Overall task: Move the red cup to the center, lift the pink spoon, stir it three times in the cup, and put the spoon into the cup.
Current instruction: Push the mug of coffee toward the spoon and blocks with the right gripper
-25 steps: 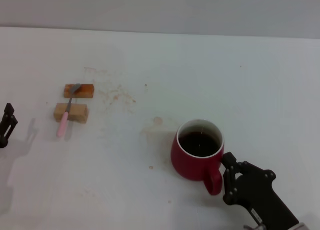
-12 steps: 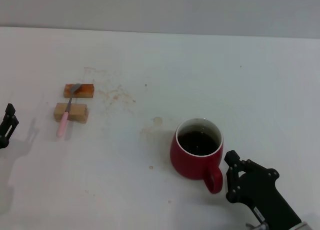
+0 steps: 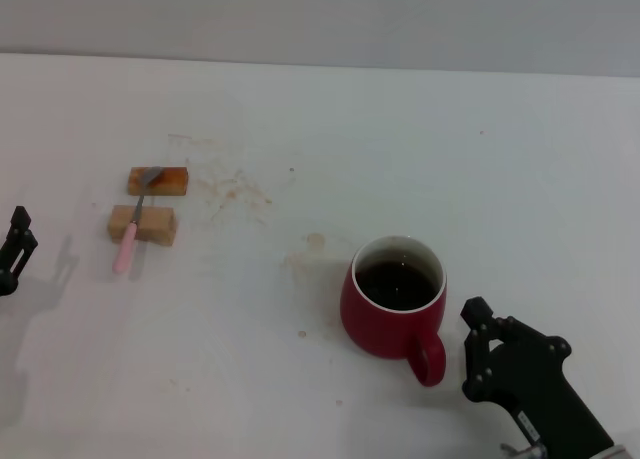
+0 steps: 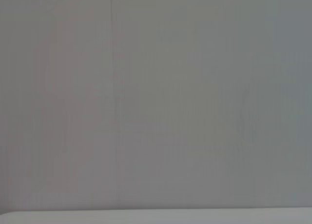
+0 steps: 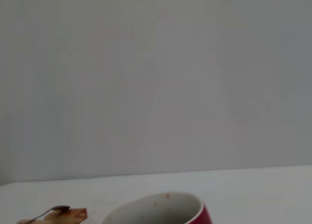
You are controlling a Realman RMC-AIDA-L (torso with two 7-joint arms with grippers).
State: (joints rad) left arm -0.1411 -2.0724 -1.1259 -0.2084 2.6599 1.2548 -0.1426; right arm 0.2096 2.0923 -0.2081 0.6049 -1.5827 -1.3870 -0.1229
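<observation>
The red cup (image 3: 385,329) stands on the white table (image 3: 500,179) right of the middle. It holds dark liquid, and its handle points toward the near right. My right gripper (image 3: 473,347) is shut and empty, just right of the handle and clear of it. The pink spoon (image 3: 127,241) lies across two tan wooden blocks at the left, with its metal bowl on the far block. My left gripper (image 3: 13,251) hangs at the left edge, apart from the spoon. The right wrist view shows the cup's rim (image 5: 161,209) and the spoon's bowl (image 5: 51,211).
The far wooden block (image 3: 158,180) and the near wooden block (image 3: 142,224) sit at the left. Faint brown stains (image 3: 235,187) mark the table between the blocks and the cup. The left wrist view shows a grey wall and a strip of the white table.
My right gripper has moved to the right, away from the cup's handle, leaving the cup standing. The cup, the spoon and the left arm have stayed put.
</observation>
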